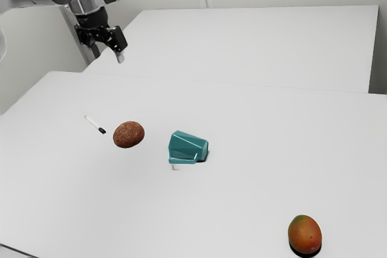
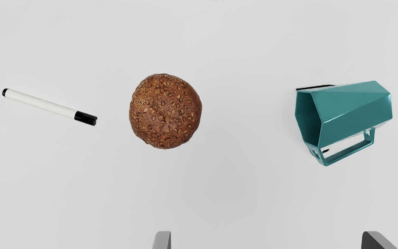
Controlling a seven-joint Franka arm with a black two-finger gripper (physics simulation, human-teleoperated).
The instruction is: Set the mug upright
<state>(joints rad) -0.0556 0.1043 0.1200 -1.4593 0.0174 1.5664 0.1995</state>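
Observation:
A teal faceted mug lies on its side on the white table, its mouth toward the exterior view's left and its handle low on the near side. My gripper hangs high above the table at the exterior view's upper left, well apart from the mug. In the wrist view the mug shows its dark opening facing the bread roll. The fingers of my gripper stand wide open, with nothing between them.
A seeded brown roll rests between the mug and a white marker with a black cap. Toward the exterior view's lower right lies a red-green mango. The table extends under all of them.

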